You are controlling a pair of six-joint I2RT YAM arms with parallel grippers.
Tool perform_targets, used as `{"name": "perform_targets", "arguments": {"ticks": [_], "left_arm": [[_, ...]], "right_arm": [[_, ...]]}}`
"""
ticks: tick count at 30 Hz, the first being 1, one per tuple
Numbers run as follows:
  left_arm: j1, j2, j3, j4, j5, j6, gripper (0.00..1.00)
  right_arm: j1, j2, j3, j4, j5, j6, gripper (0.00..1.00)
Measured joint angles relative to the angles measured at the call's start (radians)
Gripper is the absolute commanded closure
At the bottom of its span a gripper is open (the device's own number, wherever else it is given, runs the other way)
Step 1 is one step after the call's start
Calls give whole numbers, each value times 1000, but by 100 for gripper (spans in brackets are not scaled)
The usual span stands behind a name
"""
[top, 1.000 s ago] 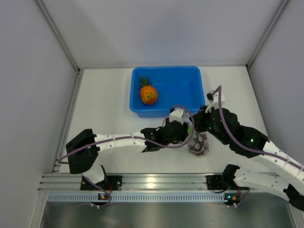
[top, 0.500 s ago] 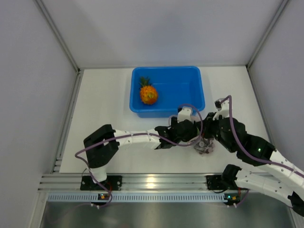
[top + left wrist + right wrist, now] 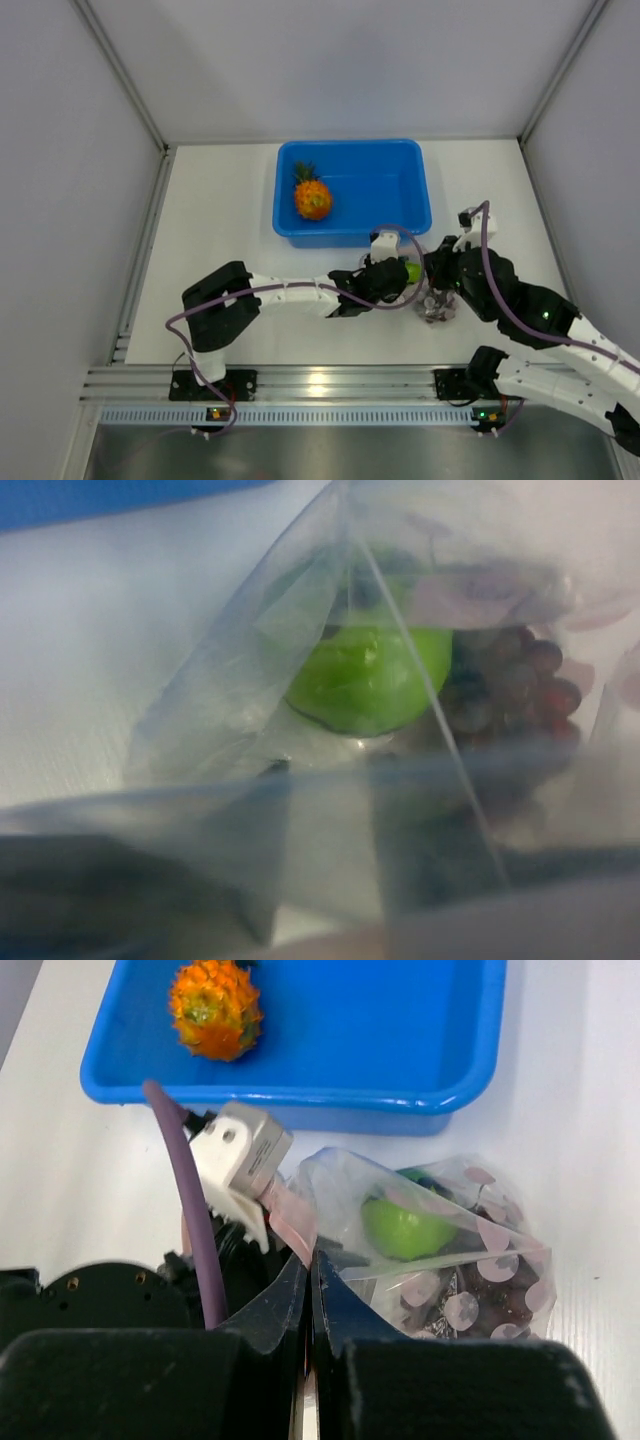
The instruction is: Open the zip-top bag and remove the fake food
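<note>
1. Right gripper (image 3: 310, 1263): fingers pressed together, pinching the pink zip strip (image 3: 290, 1215) at the lip of the zip-top bag (image 3: 455, 1250). The pouch spreads toward 2 o'clock from the tips.
2. Left gripper (image 3: 398, 282): nose is at the bag mouth. Its own camera looks through plastic film, so I cannot tell whether its fingers are apart or on anything.
3. Inside the bag, the green fruit (image 3: 400, 1228) sits nearest the mouth, with the grape bunch (image 3: 485, 1295) at its 4 o'clock. The pineapple (image 3: 215, 1008) already lies in the blue tub (image 3: 440, 1070). The bag is just beside the tub, at its 5 o'clock in the top view.
4. Judgement: the step in hand is taking out the green fruit.
   - The right pinch should keep the lip lifted and taut so the mouth gapes.
   - The left should enter along the film, straddle the fruit at its widest and close on fruit alone, not on a fold of plastic.
5. Hard to make out:
   - the left fingertips;
   - whether the zip is parted along its full length;
   - the grapes' outline, dimmed by crinkled film.
</note>
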Motion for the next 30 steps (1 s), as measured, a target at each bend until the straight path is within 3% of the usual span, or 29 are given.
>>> {"name": "perform_targets", "arguments": {"ticks": [3, 4, 12, 20, 30], "left_arm": [[-1, -43, -77, 50, 27, 3, 82], [-1, -61, -101, 76, 37, 10, 84], [-6, -187, -254, 251, 64, 52, 85], [-42, -303, -378, 387, 55, 133, 83], [-53, -312, -393, 461, 118, 252, 82]], "right_arm": [[-3, 53, 41, -2, 18, -24, 100], [-9, 73, 55, -1, 19, -35, 100], [-129, 233, 137, 17, -73, -114, 100], [-157, 362, 184, 31, -186, -153, 100], [-175, 394, 259, 79, -308, -198, 100]]}}
